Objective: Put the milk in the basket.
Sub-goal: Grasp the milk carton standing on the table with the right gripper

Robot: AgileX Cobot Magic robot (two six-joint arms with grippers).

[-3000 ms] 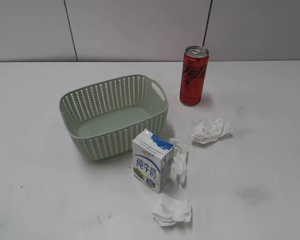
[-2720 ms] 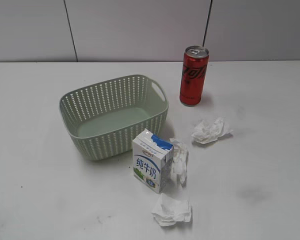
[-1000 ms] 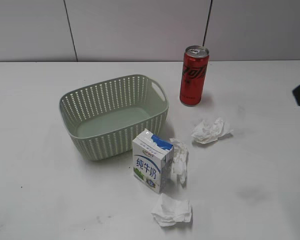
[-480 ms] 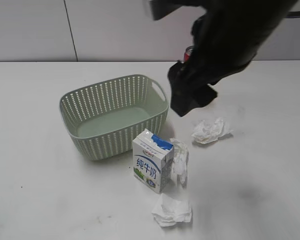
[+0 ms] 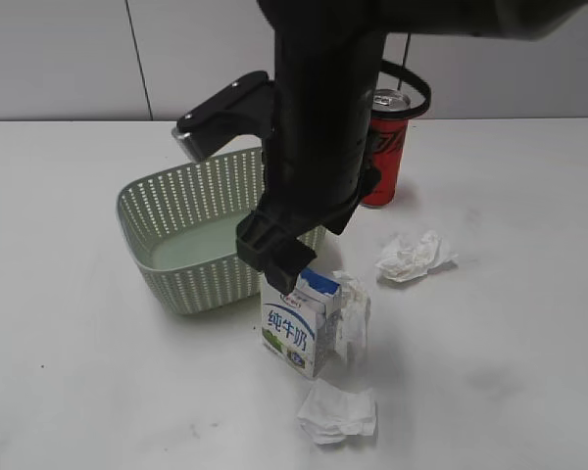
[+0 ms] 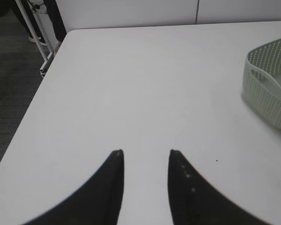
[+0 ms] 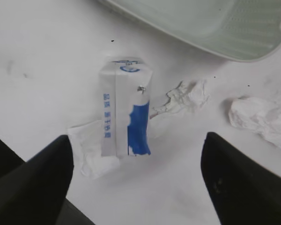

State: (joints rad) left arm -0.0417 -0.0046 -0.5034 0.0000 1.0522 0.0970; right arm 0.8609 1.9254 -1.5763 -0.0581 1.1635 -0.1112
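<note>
The milk [image 5: 299, 328] is a small white carton with a blue top, standing on the white table just in front of the basket [image 5: 167, 279]. My right gripper [image 5: 274, 257] hangs directly above the carton, open and empty. In the right wrist view the carton [image 7: 126, 112] lies between and ahead of the wide-apart fingers of the right gripper [image 7: 136, 137], with the basket [image 7: 215, 28] beyond it. My left gripper [image 6: 145, 152] is open and empty over bare table, with the basket [image 6: 267, 93] to its right. The left gripper is out of the exterior view.
A tall red soda can [image 5: 384, 166] stands behind the basket's right end, partly hidden by my right arm. Crumpled tissues lie right of the carton [image 5: 412, 257], against its side [image 5: 353, 304] and in front of it [image 5: 338, 411]. The table's left edge [image 6: 42, 89] shows.
My right arm has swung in from the upper right and come down over the milk carton. The carton, basket, can and tissues have not moved.
</note>
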